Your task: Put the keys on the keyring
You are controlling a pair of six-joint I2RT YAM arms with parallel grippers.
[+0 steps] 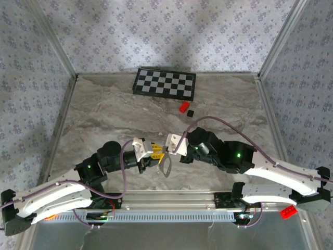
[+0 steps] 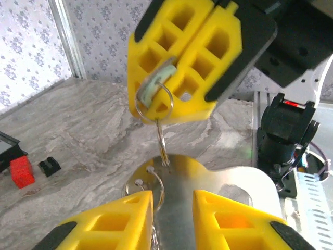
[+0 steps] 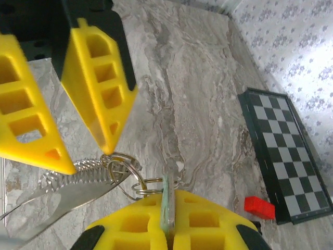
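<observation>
While the grey marbled tabletop (image 1: 104,120) spreads out beneath them, both arms meet at its near centre. The left gripper (image 2: 173,200) has its yellow jaws apart, with a flat silver metal tag (image 2: 177,224) showing between them. The right gripper (image 3: 167,203) has its jaws clamped on the small pale greenish key (image 2: 155,82), up off the tabletop. A thin dark-silver wire keyring (image 2: 171,98) loops at that key, linked down to the tag.
</observation>
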